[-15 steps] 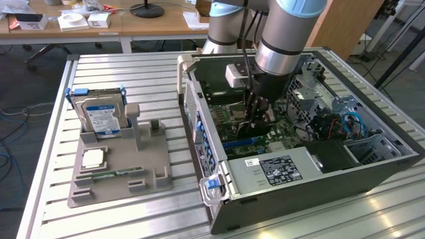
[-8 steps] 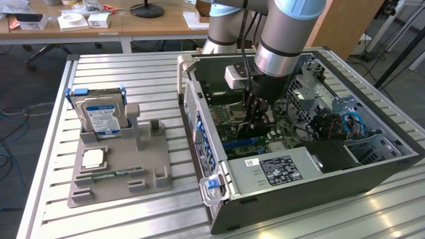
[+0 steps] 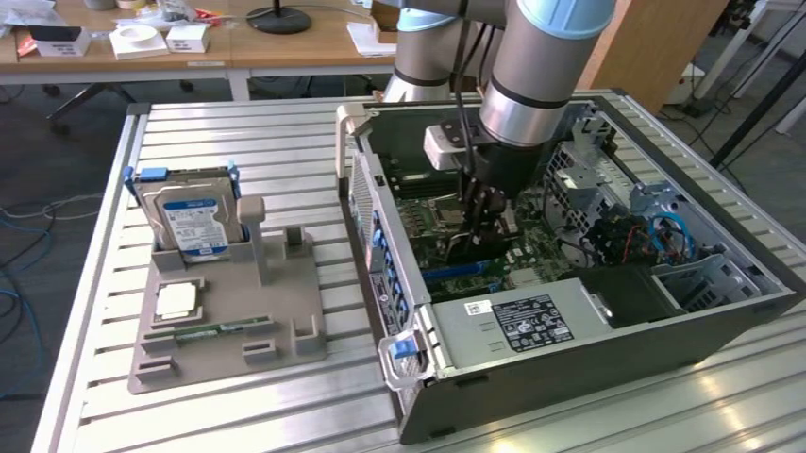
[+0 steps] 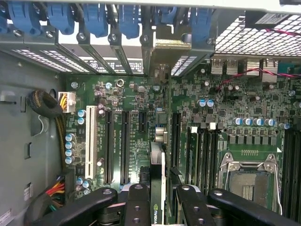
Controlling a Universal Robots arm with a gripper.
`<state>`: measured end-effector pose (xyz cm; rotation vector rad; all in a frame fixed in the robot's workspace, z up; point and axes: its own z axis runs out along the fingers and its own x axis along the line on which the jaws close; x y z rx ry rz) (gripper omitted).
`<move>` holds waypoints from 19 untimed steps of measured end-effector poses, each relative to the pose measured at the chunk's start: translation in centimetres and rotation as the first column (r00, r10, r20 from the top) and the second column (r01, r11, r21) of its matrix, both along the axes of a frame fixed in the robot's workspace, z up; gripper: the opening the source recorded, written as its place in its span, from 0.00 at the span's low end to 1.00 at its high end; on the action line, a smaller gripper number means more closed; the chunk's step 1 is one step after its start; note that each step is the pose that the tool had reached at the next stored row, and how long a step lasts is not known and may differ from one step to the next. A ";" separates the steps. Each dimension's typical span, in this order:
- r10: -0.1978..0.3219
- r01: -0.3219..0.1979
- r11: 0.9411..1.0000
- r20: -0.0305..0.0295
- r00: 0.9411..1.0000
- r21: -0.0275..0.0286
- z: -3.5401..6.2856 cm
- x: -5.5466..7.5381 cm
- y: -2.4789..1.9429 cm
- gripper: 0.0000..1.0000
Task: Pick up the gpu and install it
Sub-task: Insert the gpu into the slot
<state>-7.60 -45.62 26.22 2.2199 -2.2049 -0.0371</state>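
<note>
Pincer: I'm seeing the pincer closing narrow on the gpu, with one dark finger pressing each flat side of the card.
Gpu position: it's sitting edge-on between the fingers and reaching out past the fingertips toward the motherboard. The logo on its edge is showing right at the grip.
Gpu vs board: in the wrist view the card is lining up between two long black slots. I can't tell whether it's touching the board.
Exterior check: the arm is reaching down into the open computer case, and the pincer is hanging over the middle of the board with the dark card under it.
Case interior: a white slot is lying further out beside the black ones, the open CPU socket is sitting on the card's other side, and blue latches are lining the rear wall.
Outside the case: a grey tray is resting on the slatted surface on the exterior view's left, well apart from the pincer. It's carrying an upright hard drive and a flat green memory stick.
</note>
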 end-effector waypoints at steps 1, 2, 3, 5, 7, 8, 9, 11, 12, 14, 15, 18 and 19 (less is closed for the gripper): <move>0.000 0.000 1.000 0.000 1.000 0.000 -0.01 0.0 0.00 0.26; 0.000 0.000 1.000 0.000 1.000 0.000 -0.02 -0.1 0.00 0.26; 0.000 0.000 1.000 0.000 1.000 0.000 -0.03 -0.1 0.01 0.26; 0.000 0.000 1.000 0.000 1.000 0.000 -0.03 -0.2 0.00 0.26; 0.000 0.000 1.000 0.000 1.000 0.000 -0.03 -0.3 0.00 0.26; 0.002 -0.002 1.000 0.000 1.000 0.000 -0.03 -0.3 0.00 0.26; 0.002 -0.002 1.000 0.001 1.000 0.000 -0.03 -0.3 0.00 0.26; 0.002 -0.002 1.000 0.001 1.000 0.000 -0.03 -0.3 0.00 0.26; 0.002 -0.002 1.000 0.002 1.000 0.000 -0.03 -0.3 0.00 0.26; 0.002 -0.002 1.000 0.003 1.000 0.000 -0.03 -0.3 0.00 0.26; 0.002 -0.002 1.000 0.004 1.000 0.000 -0.03 -0.3 0.00 0.26; 0.002 -0.002 1.000 0.007 1.000 0.000 -0.03 -0.3 0.00 0.26; 0.002 -0.002 1.000 0.008 1.000 0.000 -0.03 -0.3 0.00 0.26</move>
